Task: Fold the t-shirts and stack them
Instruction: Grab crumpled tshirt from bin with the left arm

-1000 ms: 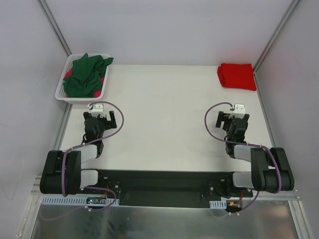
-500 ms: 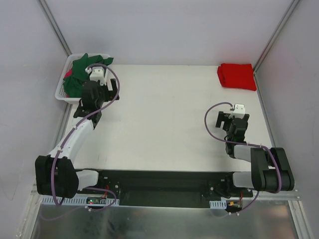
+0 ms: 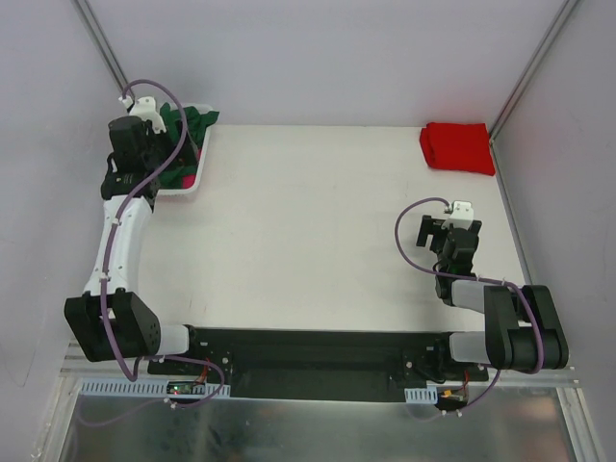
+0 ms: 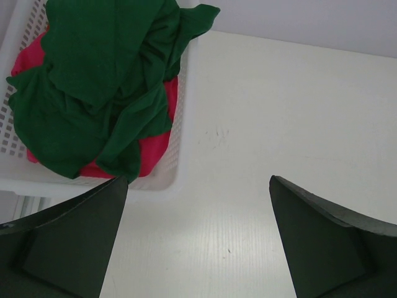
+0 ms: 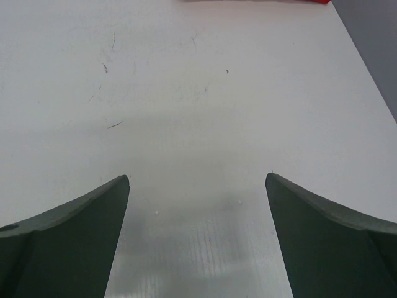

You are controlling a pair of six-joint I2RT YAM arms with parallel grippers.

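A dark green t-shirt [image 4: 105, 81] lies crumpled in a white lattice basket [image 4: 167, 180], on top of a magenta pink t-shirt [image 4: 155, 146]. My left gripper [image 4: 198, 179] hangs open above the basket's near rim and the table beside it, with nothing between its fingers. From above, the left gripper [image 3: 130, 171] covers most of the basket [image 3: 178, 190], and the green t-shirt [image 3: 197, 120] shows behind it. A bright red t-shirt [image 3: 457, 146] lies folded at the table's far right corner. My right gripper [image 3: 450, 236] [image 5: 197, 177] rests open and empty over bare table.
The basket stands at the table's far left corner, against the grey side wall [image 3: 58, 115]. Metal frame posts [image 3: 525, 77] rise at both far corners. The white table [image 3: 318, 212] spreads between the basket and the red t-shirt.
My left arm has stretched from its rest in front of its base out to the far left, over the basket, jaws open throughout. The right arm has not moved.
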